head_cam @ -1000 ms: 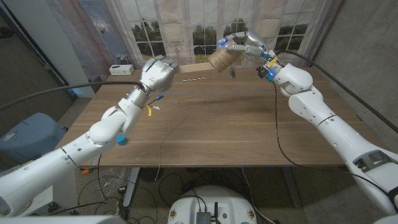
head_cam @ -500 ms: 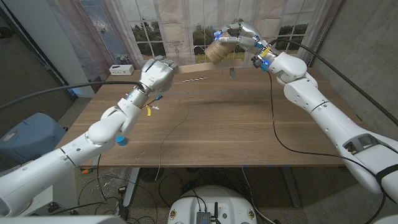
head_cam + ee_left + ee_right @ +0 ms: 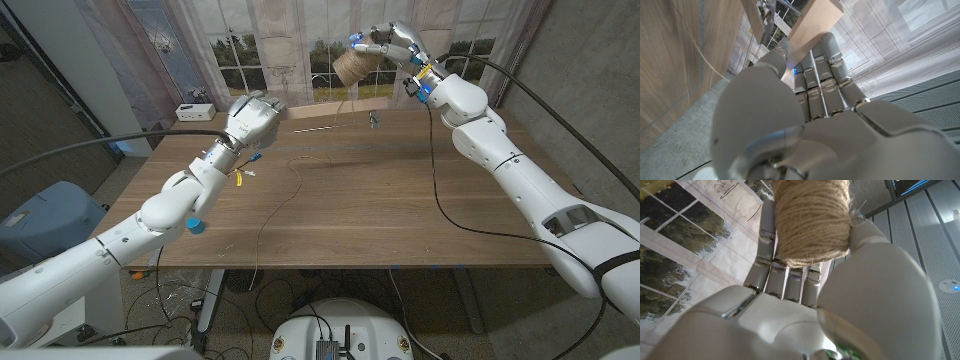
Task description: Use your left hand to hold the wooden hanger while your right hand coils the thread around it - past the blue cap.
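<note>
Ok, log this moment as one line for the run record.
left robot hand: grips light wooden hanger | right robot hand: holds tan twine spool raised above wooden table | thread: trailing across table

Your two arms are built of glossy white rounded shells, jointed in segments with darker grey seams between them. The left hand and right hand are pale silver-grey, with ribbed, segmented fingers and smooth rounded palm shells. You have blue fittings at each wrist, a yellow tag beside the left one, and a blue cap on the table beside the left arm. Black cables trail from both wrists along the arms.
</note>
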Available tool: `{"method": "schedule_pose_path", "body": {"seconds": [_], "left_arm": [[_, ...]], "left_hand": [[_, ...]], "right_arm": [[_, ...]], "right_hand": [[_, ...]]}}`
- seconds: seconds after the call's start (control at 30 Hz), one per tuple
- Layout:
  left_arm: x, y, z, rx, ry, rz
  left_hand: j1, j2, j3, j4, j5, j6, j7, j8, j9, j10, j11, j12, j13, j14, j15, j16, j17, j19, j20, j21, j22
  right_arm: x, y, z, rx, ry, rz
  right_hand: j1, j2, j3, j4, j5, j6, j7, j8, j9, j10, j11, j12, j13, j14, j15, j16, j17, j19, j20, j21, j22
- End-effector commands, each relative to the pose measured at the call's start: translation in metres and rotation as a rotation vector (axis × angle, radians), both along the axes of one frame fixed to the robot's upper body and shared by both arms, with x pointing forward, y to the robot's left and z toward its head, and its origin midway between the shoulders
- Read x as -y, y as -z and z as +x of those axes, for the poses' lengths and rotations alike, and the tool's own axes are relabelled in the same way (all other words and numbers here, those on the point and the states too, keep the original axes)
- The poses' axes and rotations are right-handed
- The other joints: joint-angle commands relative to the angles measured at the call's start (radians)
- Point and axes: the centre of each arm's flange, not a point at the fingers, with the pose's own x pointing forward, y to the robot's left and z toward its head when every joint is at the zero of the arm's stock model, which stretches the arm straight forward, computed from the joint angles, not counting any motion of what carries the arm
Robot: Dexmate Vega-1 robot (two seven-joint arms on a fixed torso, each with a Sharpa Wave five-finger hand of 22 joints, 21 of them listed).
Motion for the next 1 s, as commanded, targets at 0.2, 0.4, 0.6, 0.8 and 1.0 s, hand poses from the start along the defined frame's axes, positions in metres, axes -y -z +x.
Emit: {"method": "schedule_pose_path", "body": {"seconds": [0.2,0.4,0.6,0.8,1.0], "left_arm": [[0.001,0.003,-0.005,0.001,0.002,-0.002],[0.001,0.004,-0.008,0.006,0.002,-0.003],[-0.001,0.003,-0.012,0.024,0.010,-0.012],[-0.003,0.002,-0.017,0.048,0.041,-0.043],[-0.008,-0.001,-0.021,0.082,0.066,-0.095]], "left_hand": [[-0.015,0.033,0.066,0.017,0.016,0.117,-0.103,0.000,0.204,0.153,-0.145,0.001,0.006,0.221,-0.279,0.002,0.189,-0.001,-0.104,0.007,0.002],[-0.015,0.033,0.066,0.017,0.016,0.119,-0.105,0.000,0.204,0.154,-0.147,0.000,0.006,0.222,-0.278,0.002,0.190,-0.001,-0.103,0.007,0.002],[-0.016,0.034,0.066,0.018,0.016,0.118,-0.104,-0.002,0.205,0.155,-0.146,-0.002,0.006,0.220,-0.278,0.000,0.189,-0.001,-0.103,0.008,0.002],[-0.016,0.034,0.066,0.018,0.016,0.120,-0.105,-0.002,0.206,0.155,-0.145,-0.003,0.007,0.223,-0.278,0.000,0.191,-0.001,-0.103,0.008,0.002],[-0.015,0.033,0.066,0.017,0.016,0.120,-0.106,-0.005,0.205,0.156,-0.146,-0.004,0.009,0.225,-0.279,0.000,0.192,-0.001,-0.102,0.009,0.002]], "right_arm": [[0.020,-0.005,0.004,0.047,0.299,0.094],[0.024,0.007,0.007,0.058,0.391,0.185],[0.022,0.022,0.013,0.030,0.475,0.287],[0.020,0.035,0.022,-0.052,0.516,0.342],[0.021,0.052,0.034,-0.133,0.531,0.360]], "right_hand": [[0.306,0.312,0.003,0.002,0.002,0.004,-0.008,0.003,0.006,0.000,-0.011,0.002,0.005,0.255,-0.345,-0.002,0.056,-0.085,-0.170,0.011,-0.002],[0.304,0.312,0.004,0.002,0.003,0.006,-0.008,0.003,0.006,0.002,-0.012,0.001,0.004,0.254,-0.345,-0.005,0.058,-0.090,-0.170,0.015,-0.003],[0.306,0.311,0.006,-0.002,0.002,0.008,-0.006,0.004,0.007,0.010,0.003,0.000,0.000,0.254,-0.347,-0.012,0.054,-0.090,-0.169,0.024,-0.004],[0.309,0.310,0.007,-0.005,0.002,0.013,0.000,0.005,0.007,0.014,0.000,-0.001,-0.003,0.258,-0.347,-0.017,0.050,-0.087,-0.168,0.032,-0.005],[0.312,0.309,0.008,-0.009,0.001,0.014,0.004,0.004,0.007,0.021,0.012,-0.003,-0.009,0.268,-0.346,-0.017,0.050,-0.085,-0.168,0.041,-0.006]]}}
